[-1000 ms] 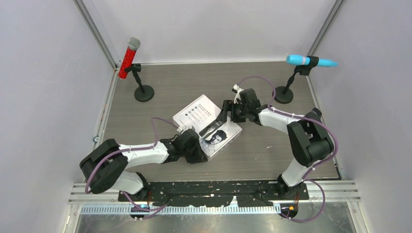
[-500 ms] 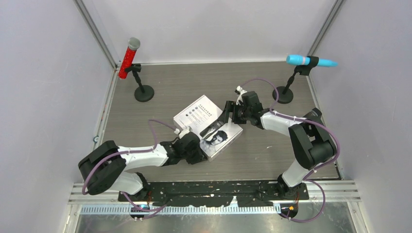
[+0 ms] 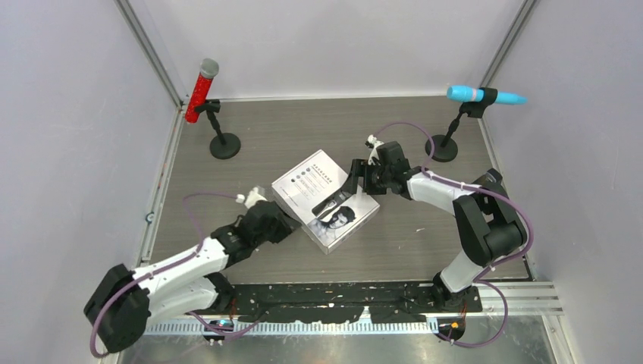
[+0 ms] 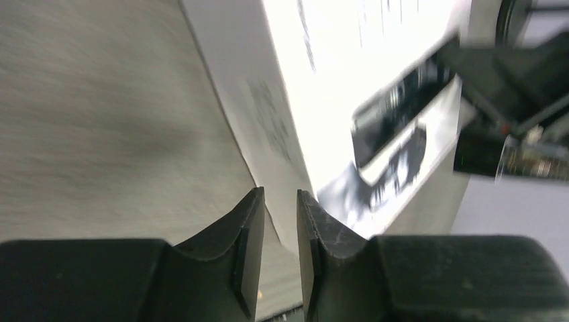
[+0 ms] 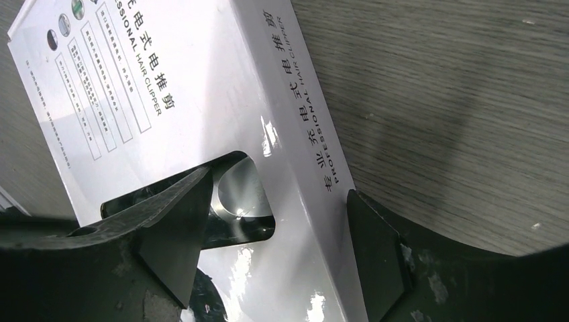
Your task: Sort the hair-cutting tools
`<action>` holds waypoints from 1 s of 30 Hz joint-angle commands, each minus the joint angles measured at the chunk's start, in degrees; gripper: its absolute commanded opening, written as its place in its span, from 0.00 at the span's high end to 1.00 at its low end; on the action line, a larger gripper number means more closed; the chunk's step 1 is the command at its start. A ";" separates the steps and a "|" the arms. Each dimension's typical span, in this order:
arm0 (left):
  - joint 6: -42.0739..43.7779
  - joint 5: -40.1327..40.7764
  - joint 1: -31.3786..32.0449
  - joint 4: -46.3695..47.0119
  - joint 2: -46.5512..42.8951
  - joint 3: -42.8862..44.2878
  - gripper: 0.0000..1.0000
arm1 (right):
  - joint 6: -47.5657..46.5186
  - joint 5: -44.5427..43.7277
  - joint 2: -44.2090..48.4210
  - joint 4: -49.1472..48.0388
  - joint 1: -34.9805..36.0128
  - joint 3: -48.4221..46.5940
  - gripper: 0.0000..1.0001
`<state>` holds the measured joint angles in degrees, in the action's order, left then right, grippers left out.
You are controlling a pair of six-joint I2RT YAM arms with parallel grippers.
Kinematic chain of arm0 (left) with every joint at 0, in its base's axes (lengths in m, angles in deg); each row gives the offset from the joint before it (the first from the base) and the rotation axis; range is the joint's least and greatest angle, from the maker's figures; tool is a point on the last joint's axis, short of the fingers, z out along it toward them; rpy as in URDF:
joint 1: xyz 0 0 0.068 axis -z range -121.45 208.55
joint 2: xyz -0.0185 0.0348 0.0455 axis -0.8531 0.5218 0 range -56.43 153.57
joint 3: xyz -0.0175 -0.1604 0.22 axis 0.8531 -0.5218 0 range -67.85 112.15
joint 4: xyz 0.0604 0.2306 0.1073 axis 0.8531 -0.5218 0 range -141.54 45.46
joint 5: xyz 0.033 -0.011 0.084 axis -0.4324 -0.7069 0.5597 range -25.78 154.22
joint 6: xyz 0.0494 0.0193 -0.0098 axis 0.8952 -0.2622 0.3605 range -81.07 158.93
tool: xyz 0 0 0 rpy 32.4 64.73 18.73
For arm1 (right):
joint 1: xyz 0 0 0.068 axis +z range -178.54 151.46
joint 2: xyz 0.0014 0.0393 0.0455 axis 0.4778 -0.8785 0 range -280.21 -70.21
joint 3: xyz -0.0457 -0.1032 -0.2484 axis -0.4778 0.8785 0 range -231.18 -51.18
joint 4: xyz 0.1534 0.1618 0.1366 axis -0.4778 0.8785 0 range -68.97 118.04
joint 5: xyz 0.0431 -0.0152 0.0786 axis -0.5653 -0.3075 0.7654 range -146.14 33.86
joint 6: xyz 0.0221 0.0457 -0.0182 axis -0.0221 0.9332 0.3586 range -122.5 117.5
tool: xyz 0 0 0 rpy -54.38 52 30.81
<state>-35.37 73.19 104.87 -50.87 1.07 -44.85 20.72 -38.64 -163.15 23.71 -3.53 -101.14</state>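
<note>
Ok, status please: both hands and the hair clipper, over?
Left hand slightly open, empty, near white cardboard box. Right hand open, astride box edge. Slim black-and-silver hair clipper inside, behind box window.

White arms, black joints — looping purple cables

Left pincer narrowly parted, empty; white box beyond.

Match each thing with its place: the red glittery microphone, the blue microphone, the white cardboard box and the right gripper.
1 red glittery microphone
2 blue microphone
3 white cardboard box
4 right gripper

A middle of the grey table
B back-left corner
C astride the box's edge
D back-right corner

Pairs: 1-B, 2-D, 3-A, 4-C
</note>
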 commanded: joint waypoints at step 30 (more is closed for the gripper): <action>56.22 18.93 -27.17 -42.68 -45.95 33.12 0.00 | -13.15 -45.47 65.91 29.91 -1.64 -4.40 0.05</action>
<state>13.20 90.37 77.92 -89.10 -42.39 -12.39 10.95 -73.87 -105.98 50.60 -5.10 -106.21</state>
